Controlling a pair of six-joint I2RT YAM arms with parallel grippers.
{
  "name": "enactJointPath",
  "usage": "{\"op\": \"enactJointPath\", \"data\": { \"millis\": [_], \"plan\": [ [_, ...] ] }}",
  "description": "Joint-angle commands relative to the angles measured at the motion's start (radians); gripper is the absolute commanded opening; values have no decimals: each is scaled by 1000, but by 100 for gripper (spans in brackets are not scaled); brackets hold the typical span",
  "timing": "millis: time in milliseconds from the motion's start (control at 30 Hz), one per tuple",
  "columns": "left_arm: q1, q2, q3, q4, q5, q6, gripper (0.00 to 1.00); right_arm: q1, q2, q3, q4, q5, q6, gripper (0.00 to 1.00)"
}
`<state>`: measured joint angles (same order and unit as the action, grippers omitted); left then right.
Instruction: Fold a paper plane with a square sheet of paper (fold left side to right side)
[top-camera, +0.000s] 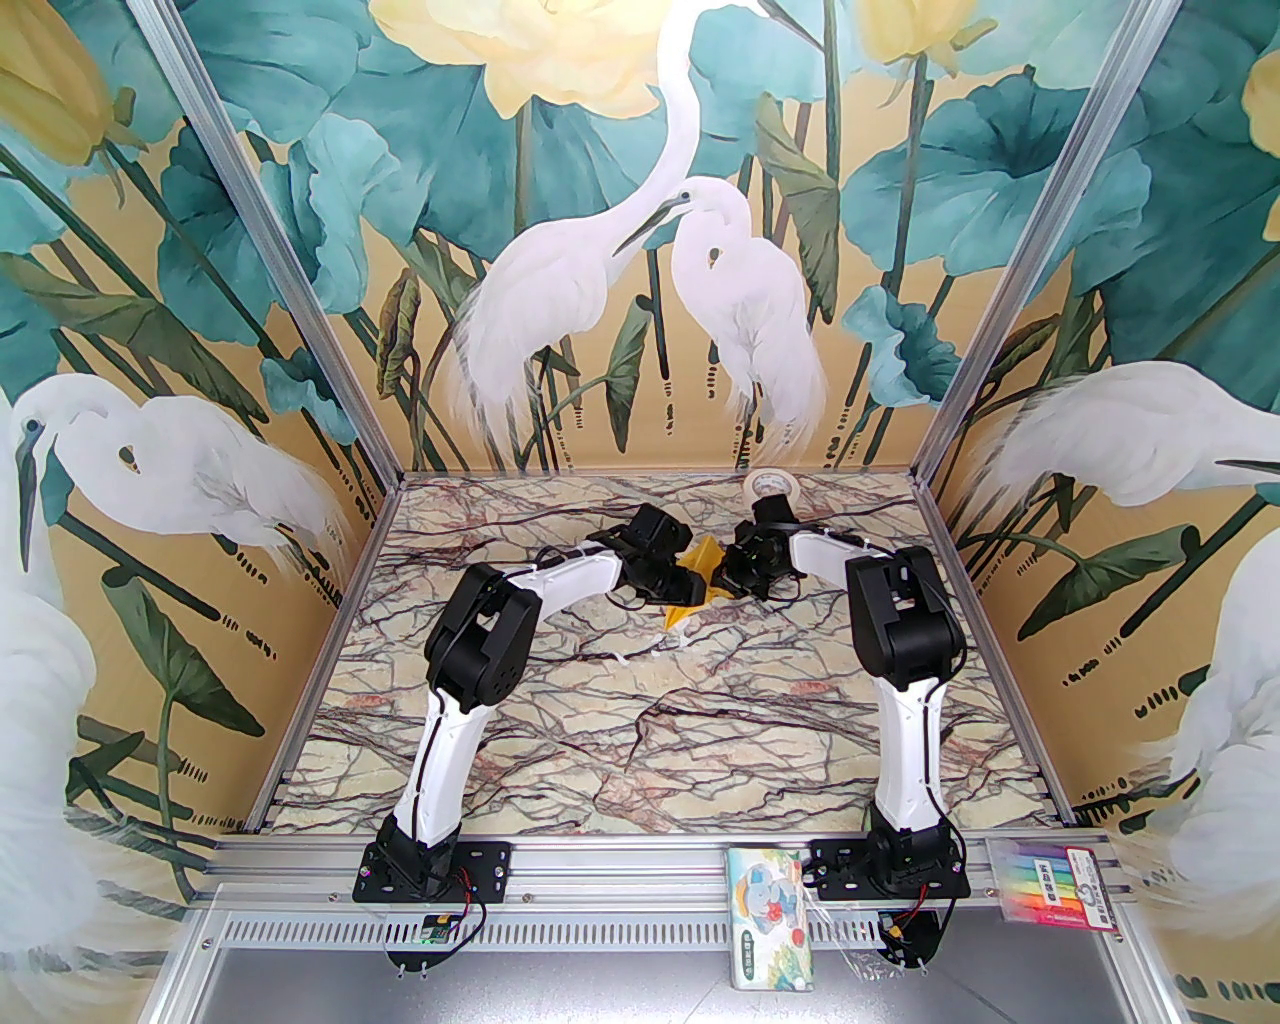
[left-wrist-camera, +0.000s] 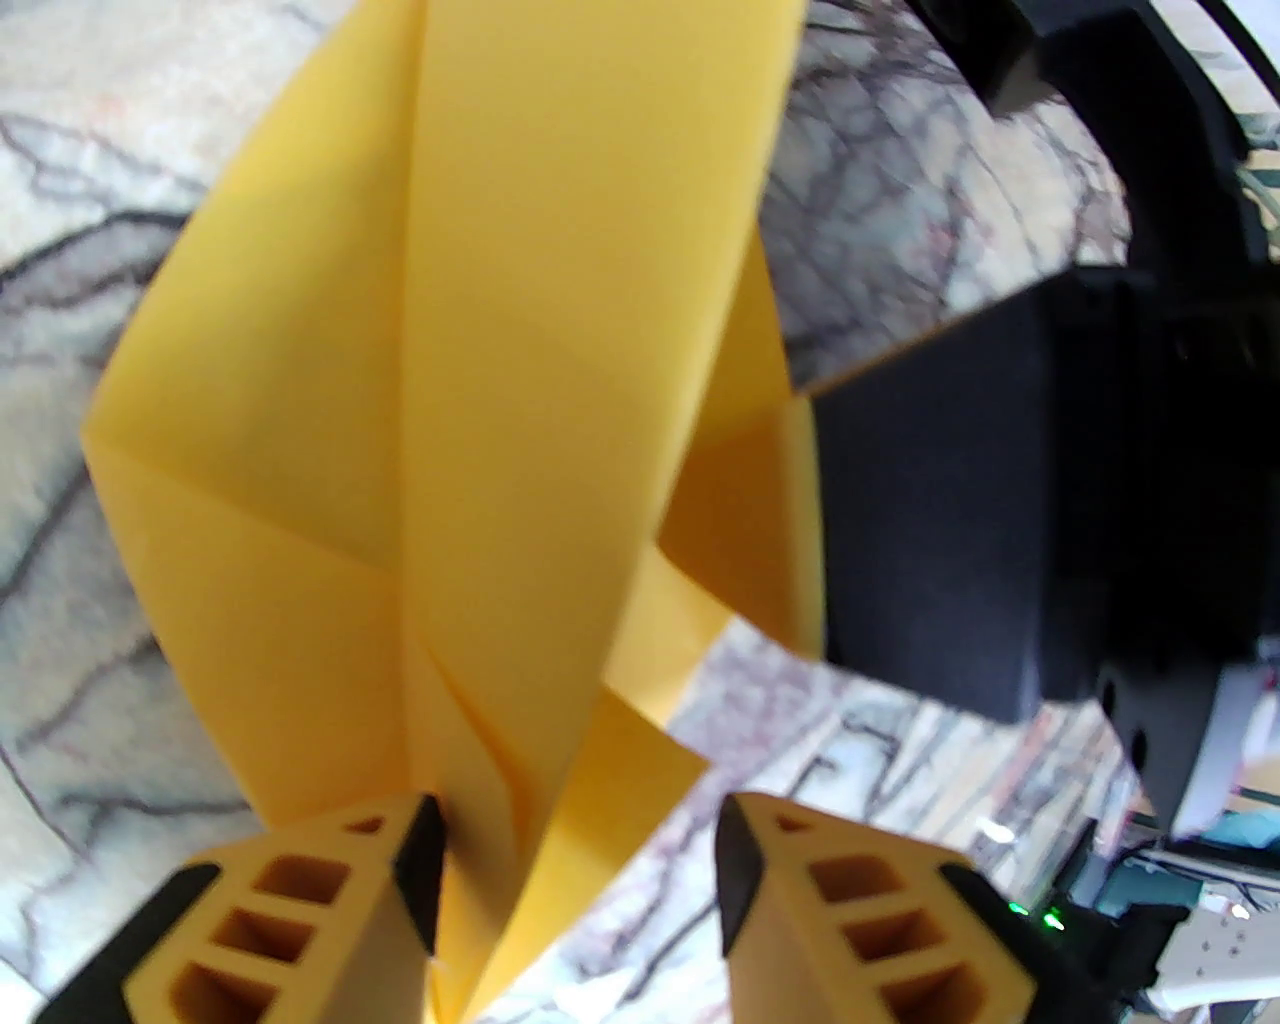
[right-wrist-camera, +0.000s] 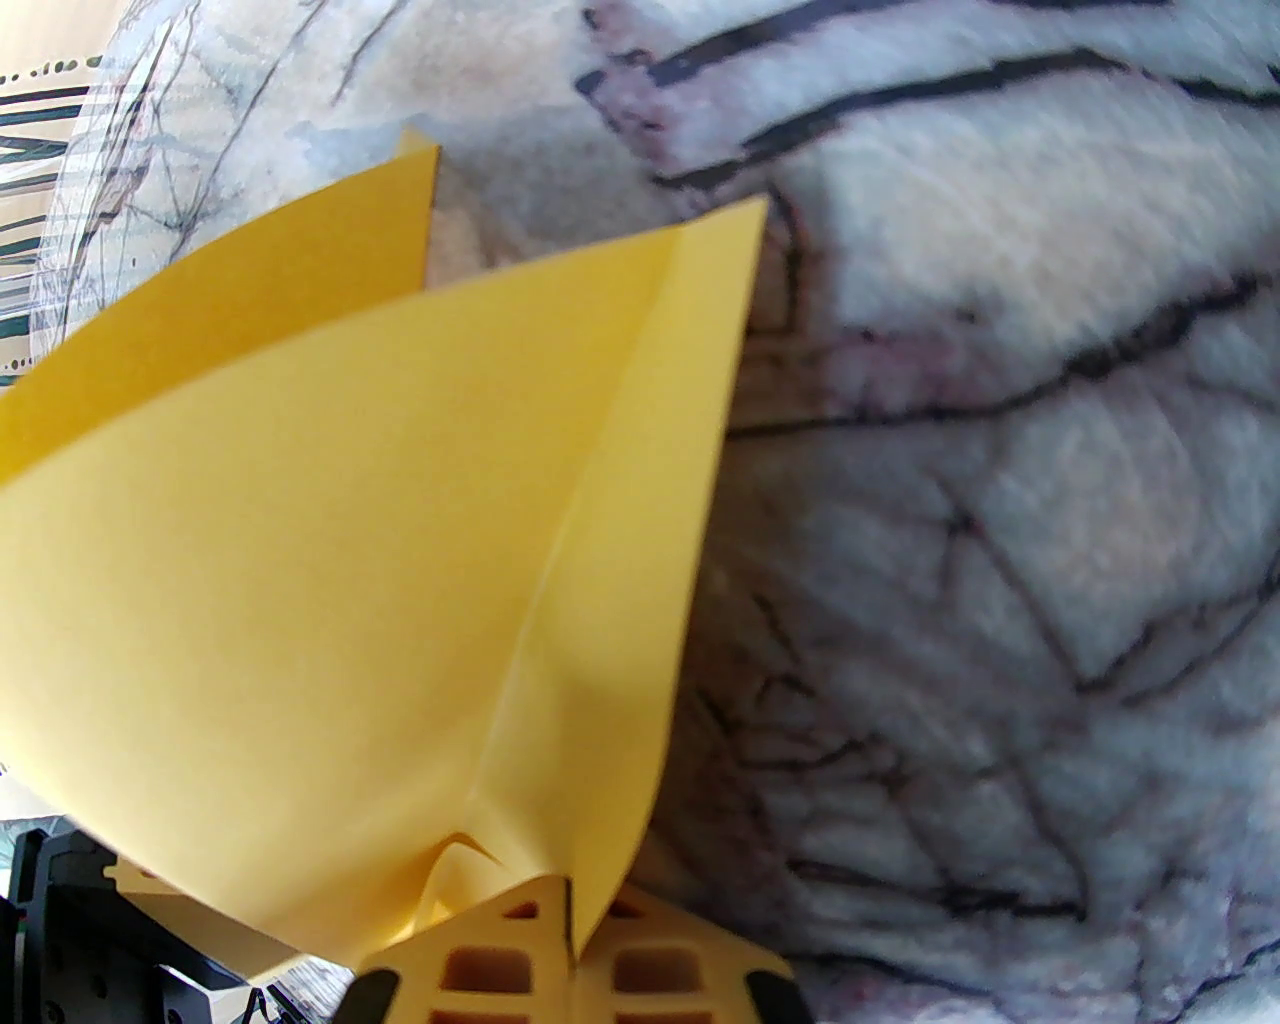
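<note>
Plane (left-wrist-camera: 520, 400), one, between left tool (left-wrist-camera: 580, 850) and right tool (right-wrist-camera: 570, 925)

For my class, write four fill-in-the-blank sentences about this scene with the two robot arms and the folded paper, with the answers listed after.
1. The folded paper is ___ in colour.
2. The right gripper is ___ on the paper's lower edge.
3. The left gripper is ___, with a clear gap between its two fingers.
4. The tape roll sits at the ___ edge of the marble-patterned table, away from the arm bases.

Missing words: yellow; shut; open; far
</note>
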<state>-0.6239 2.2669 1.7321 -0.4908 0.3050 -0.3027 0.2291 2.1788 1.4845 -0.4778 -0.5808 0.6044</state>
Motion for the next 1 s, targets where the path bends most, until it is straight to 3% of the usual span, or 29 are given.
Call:
{"op": "enactJointPath", "data": {
  "millis": [0, 333, 700, 733, 900, 967],
  "plan": [
    [-16, 36, 45, -63, -117, 40, 48, 4, 3, -10, -5, -6, -6, 0],
    [-42, 85, 136, -123, -241, 82, 38, 6, 1, -22, 7, -13, -3, 0],
    [-69, 101, 173, -150, -278, 126, 31, 6, -5, -28, 12, -10, -1, 0],
    [-70, 102, 173, -149, -280, 128, 26, 6, -8, -26, 11, -11, -1, 0],
    [-73, 87, 170, -140, -290, 127, 13, 4, -41, -28, 18, -3, -1, 18],
    [-73, 75, 167, -140, -296, 125, 10, 1, -67, -27, 19, 1, 0, 31]
  ]
}}
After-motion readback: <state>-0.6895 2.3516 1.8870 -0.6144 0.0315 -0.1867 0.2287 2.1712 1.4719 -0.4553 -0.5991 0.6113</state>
